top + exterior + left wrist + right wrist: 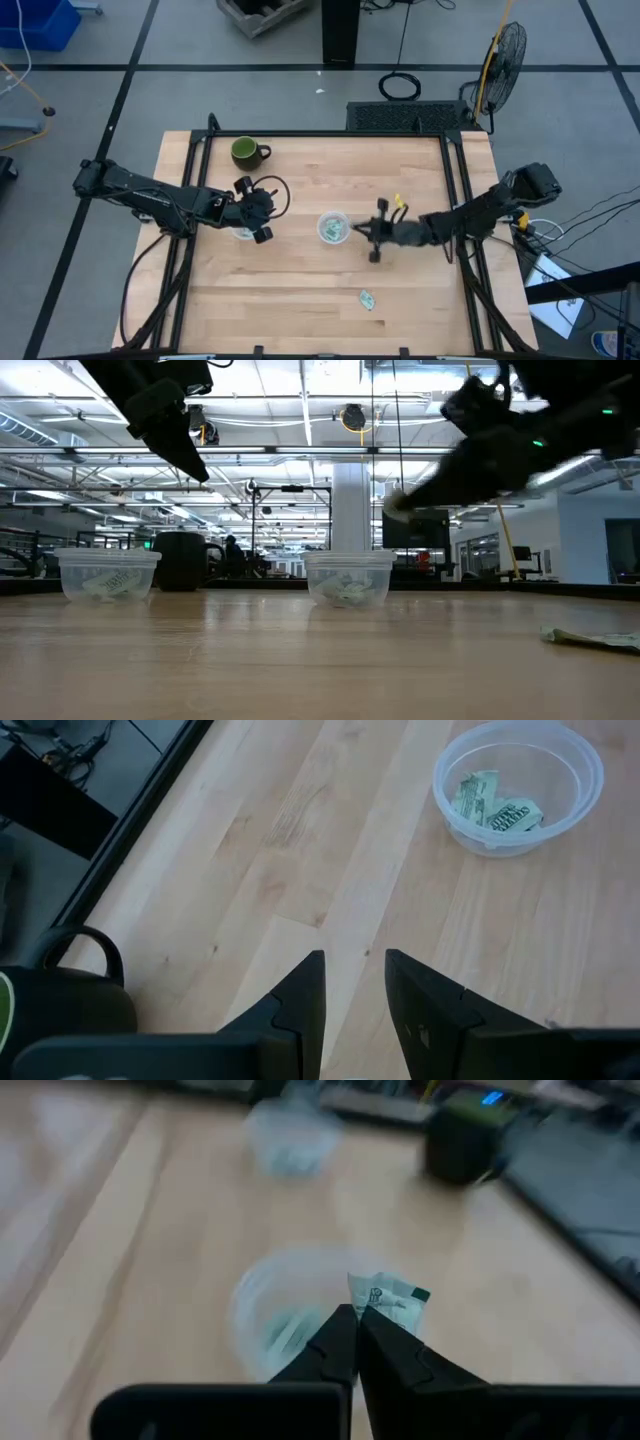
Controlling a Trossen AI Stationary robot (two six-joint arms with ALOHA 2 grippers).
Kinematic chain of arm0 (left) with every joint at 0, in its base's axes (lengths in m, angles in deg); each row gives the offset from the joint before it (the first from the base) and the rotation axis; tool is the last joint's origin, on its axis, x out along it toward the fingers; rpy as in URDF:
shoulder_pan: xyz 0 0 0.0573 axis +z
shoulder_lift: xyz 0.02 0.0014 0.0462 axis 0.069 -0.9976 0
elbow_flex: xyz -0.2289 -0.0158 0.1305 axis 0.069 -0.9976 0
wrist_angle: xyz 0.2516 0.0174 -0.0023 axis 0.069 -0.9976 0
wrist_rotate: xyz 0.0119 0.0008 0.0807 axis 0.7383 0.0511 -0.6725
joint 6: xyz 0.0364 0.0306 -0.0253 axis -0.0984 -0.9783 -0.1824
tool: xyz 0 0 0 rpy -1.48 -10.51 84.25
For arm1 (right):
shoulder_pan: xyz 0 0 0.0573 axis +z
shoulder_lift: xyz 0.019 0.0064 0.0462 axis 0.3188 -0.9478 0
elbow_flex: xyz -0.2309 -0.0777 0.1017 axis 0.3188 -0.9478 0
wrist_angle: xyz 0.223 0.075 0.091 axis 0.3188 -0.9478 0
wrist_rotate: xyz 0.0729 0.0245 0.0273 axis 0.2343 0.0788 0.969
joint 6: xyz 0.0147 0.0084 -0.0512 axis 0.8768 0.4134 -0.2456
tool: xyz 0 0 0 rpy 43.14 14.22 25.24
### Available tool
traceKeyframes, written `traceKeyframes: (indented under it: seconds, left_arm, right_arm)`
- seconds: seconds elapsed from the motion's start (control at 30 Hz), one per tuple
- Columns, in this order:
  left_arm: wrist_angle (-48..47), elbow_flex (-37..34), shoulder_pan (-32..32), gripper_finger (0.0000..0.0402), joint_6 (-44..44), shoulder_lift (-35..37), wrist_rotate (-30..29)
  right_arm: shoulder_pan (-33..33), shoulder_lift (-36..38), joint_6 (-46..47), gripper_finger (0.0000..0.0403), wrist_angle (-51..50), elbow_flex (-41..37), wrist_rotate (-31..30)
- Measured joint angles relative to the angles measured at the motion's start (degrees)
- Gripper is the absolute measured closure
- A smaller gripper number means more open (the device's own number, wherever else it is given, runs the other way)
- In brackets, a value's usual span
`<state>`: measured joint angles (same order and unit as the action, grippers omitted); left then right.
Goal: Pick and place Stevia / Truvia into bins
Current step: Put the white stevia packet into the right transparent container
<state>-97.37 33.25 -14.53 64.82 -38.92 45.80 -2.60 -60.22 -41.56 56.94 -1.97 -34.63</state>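
Note:
My right gripper point(355, 1315) is shut on a pale green and white packet point(392, 1298) just above the middle clear cup point(285, 1325), which holds several packets point(333, 228). My left gripper point(355, 995) is open and empty, hovering over bare wood to the right of the left clear cup point(243, 234) with nothing between its fingers. That cup point(108, 575) also holds packets. One more packet point(367, 298) lies flat on the table near the front edge, and it shows again in the low view point(595, 639). My right gripper pinches the packet by one end point(366, 1302) between the free ends of its two fingers. The fingers come in from the table's right side, slanting down. The packet is lifted clear and sticks out past the fingertips over the middle cup's rim.
A dark green handled mug point(247, 152) stands near the table's far left corner, and it appears in the left wrist view point(60, 1005) too. Bare wood lies between the two cups and across the near half of the table. Black frame rails point(190, 180) run along both sides.

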Motion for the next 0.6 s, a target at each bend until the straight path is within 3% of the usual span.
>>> traceKeyframes:
  seconds: [0.07,0.2,0.3,0.47,0.6]
  left_arm:
    - [0.0,0.0,0.0,0.0289,-0.02,0.0,-0.01]
    - [0.08,0.0,0.0,0.0289,-1.32,0.0,-0.02]
    - [0.32,0.0,0.0,0.0289,-1.88,0.0,-0.07]
    - [1.31,0.0,0.0,0.0289,-1.37,0.0,0.05]
    - [1.39,0.0,0.0,0.0289,-1.35,0.0,0.39]
  right_arm:
    - [-3.42,0.07,-1.03,0.0398,4.78,0.16,3.0]
    - [-9.09,-2.37,-0.62,0.0397,4.09,4.24,15.63]
    - [-10.48,-5.72,-2.23,0.0397,-7.26,11.2,18.8]
    - [-11.1,-10.13,-4.2,0.0397,-31.83,23.18,17.91]
    - [-11.22,-11.84,-2.85,0.0396,-37.88,27.06,20.52]
